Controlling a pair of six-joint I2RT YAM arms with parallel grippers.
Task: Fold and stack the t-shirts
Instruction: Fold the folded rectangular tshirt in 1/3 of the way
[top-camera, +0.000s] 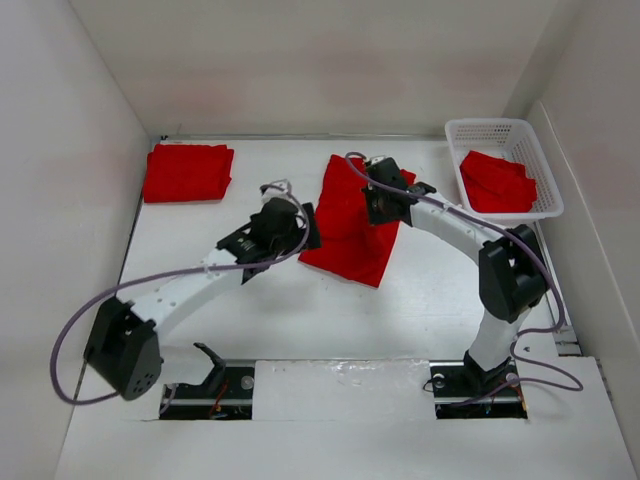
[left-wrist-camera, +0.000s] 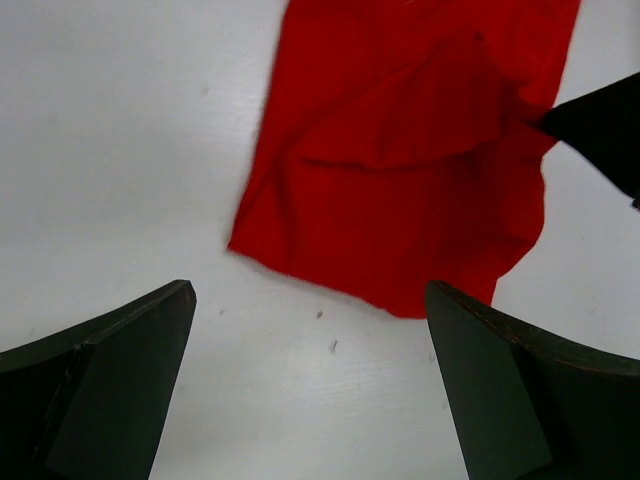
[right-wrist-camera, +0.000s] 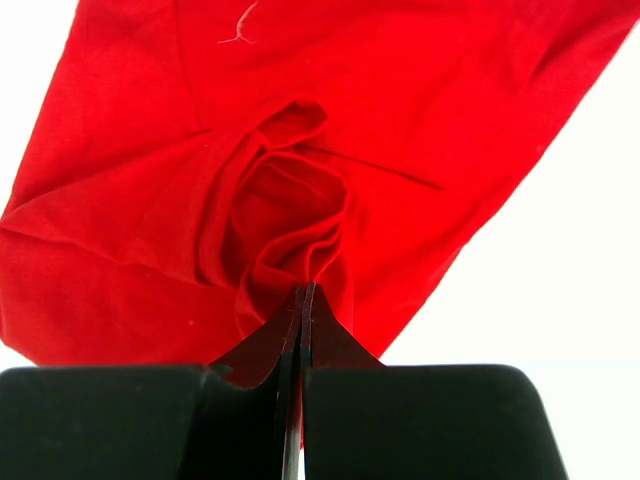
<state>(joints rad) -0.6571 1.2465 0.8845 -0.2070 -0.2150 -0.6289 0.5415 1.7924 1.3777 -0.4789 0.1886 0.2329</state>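
White tabletop (top-camera: 400, 300), white walls (top-camera: 300, 60) on three sides.

Near side: the left arm (top-camera: 190, 285) runs from the lower left of the top view up toward centre. The left tool (left-wrist-camera: 308, 290) has its jaws wide apart and empty, above bare tabletop just off the left edge of the middle t-shirt (top-camera: 345, 235). In the left wrist view the shirt's red lower edge sits beyond the two fingers (left-wrist-camera: 110, 380), clear of both.

Centre: the middle t-shirt lies at frame centre, partly folded into a long strip. It runs from upper centre down to a skewed lower edge and is wrinkled.

The right arm (top-camera: 460, 225) arcs in from the lower right over the upper right part of that shirt. The right tool (right-wrist-camera: 302, 310) has its jaws pressed together, clamped on a small pinch of the middle t-shirt. In the right wrist view the cloth bunches in folds up to the fingertips (right-wrist-camera: 285, 340). The rest of the shirt lies on the tabletop.

Far side, upper left: folded t-shirt (top-camera: 187, 172), a neat rectangle flat on the tabletop, well apart from both tools.

Far side, upper right: white mesh basket (top-camera: 500, 130) by the right wall, with a crumpled t-shirt (top-camera: 497, 182) inside it.
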